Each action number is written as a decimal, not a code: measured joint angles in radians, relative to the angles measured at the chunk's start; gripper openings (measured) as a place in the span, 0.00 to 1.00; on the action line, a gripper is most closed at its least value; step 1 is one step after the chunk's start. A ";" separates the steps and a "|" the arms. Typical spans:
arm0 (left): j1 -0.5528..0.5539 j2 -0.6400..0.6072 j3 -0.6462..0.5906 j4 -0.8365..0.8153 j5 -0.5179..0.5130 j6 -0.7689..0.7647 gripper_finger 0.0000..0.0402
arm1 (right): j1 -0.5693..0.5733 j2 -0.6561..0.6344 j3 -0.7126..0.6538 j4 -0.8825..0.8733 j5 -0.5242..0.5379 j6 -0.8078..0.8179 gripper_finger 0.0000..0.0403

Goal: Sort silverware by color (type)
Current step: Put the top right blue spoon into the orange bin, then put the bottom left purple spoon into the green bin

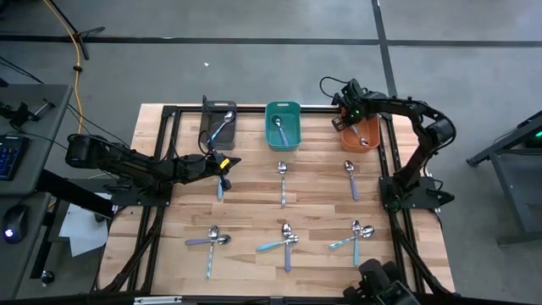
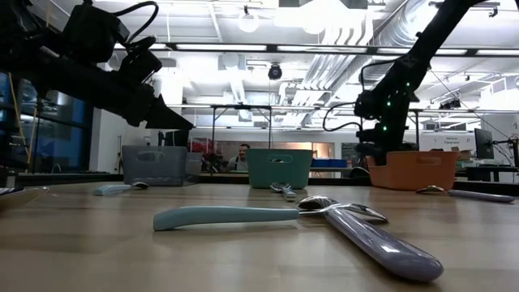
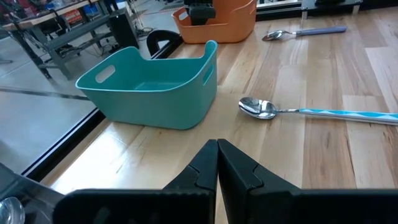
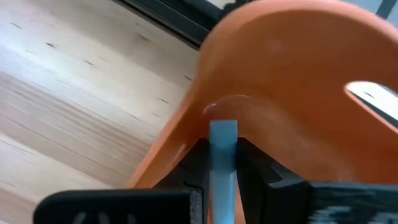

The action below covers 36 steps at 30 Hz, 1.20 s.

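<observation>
Right pincer [image 4: 222, 163] grips blue spoon [image 4: 222, 155], seemingly over orange bin [image 4: 298, 81].

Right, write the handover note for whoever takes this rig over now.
Left pincer: shut, empty, above the wooden table near the dark grey rectangular bin.
Right pincer: shut on a light blue spoon handle, at the orange rectangular bin.
Done: the grey bin, the teal rectangular bin and the orange bin each show a spoon inside.
Left: release the held spoon; a row of three single spoons and three crossed pairs remain on the table.
</observation>
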<state>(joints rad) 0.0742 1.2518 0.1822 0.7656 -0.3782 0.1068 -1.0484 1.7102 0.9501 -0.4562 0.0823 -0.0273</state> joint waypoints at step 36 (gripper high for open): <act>0.000 0.000 0.000 -0.015 0.014 -0.027 0.01 | 0.250 -0.353 -0.131 0.113 -0.012 -0.165 0.01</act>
<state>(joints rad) 0.0742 1.2522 0.1822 0.7508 -0.3645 0.0795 -0.7988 1.3569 0.8193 -0.3429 0.0701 -0.1925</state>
